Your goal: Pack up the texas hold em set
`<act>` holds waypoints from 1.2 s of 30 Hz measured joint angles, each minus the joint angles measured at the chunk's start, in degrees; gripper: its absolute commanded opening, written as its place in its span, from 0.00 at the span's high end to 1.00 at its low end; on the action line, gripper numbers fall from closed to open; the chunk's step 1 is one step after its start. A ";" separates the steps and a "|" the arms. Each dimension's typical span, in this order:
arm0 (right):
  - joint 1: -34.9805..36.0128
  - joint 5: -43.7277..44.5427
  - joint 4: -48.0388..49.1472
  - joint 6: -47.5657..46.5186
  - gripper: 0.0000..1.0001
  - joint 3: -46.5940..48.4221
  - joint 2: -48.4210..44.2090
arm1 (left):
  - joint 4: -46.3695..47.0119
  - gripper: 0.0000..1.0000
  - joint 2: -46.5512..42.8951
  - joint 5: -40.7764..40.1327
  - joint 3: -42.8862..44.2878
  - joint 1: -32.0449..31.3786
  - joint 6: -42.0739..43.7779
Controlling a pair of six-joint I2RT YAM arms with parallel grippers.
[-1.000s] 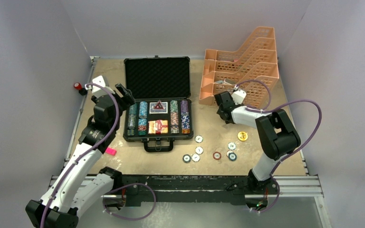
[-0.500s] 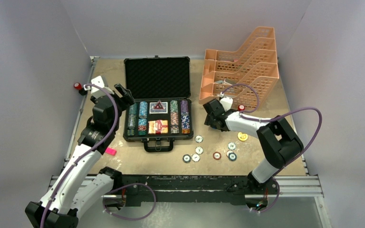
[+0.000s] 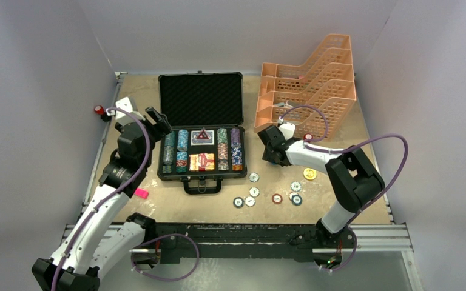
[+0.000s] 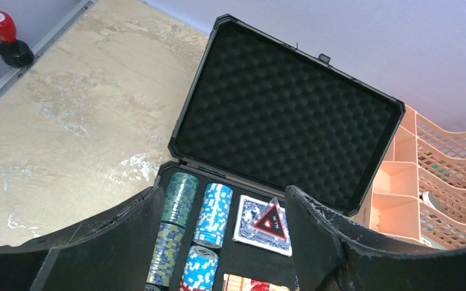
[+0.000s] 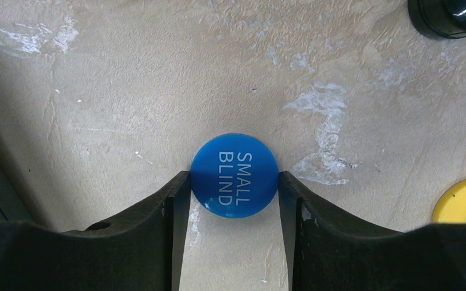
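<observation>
Pale grey walls close in a worn tan table (image 3: 158,209). Toward its far edge, left of the middle, the black briefcase (image 3: 201,97) lies open with its foam-lined lid standing up and its handle facing the near edge. Rows of chips (image 3: 182,148) fill the slots on both sides of the tray. A blue card deck (image 3: 202,137) with a triangular marker on it sits in the middle, and an orange deck (image 3: 201,162) lies below that.

The left gripper (image 4: 224,194) hangs over the case's left side, jaws spread apart with nothing between them.

Right of the case, low over the bare table, the right gripper (image 3: 268,156) has its fingers (image 5: 176,206) pressed against both edges of a blue button (image 5: 235,176) marked SMALL BLIND, which lies flat on the surface. A yellow button (image 3: 309,174) lies just beside it. Several loose chips (image 3: 277,198) are scattered nearer the front edge. A peach rack (image 3: 315,79) stands in the far right corner.
</observation>
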 measured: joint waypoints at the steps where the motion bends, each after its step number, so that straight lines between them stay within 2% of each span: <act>1: 0.00 -0.02 0.04 -0.13 0.50 0.00 -0.09 | -0.02 0.28 0.02 0.00 0.00 0.02 0.00; 6: 0.13 -0.09 0.02 -1.53 0.49 -0.04 -1.03 | 0.00 0.29 0.02 -0.04 0.00 0.33 0.00; 12: 1.86 0.00 0.15 -4.02 0.49 0.87 -6.86 | -0.02 0.29 -0.04 -0.04 0.00 0.76 0.00; 18: 6.58 0.50 0.96 -8.02 0.47 9.70 -7.17 | -0.07 0.29 -1.11 -0.61 0.00 1.11 0.00; 25: 13.35 0.76 3.67 -11.98 0.47 24.85 2.14 | -0.31 0.29 -2.69 -2.51 0.00 1.11 0.00; 26: 15.23 -0.07 4.94 -13.66 0.46 29.20 6.71 | -0.42 0.29 -3.19 -3.32 0.00 1.14 -0.02; 28: 15.85 -0.22 4.28 -14.21 0.46 30.18 7.93 | -0.42 0.29 -3.30 -3.50 0.00 1.14 -0.02; 32: 17.31 -1.60 4.52 -16.24 0.46 37.92 15.65 | -0.44 0.29 -3.45 -3.93 0.00 1.44 -0.02; 36: 18.08 -3.30 4.59 -17.81 0.46 40.19 19.76 | -0.44 0.29 -3.41 -4.22 0.00 1.55 -0.04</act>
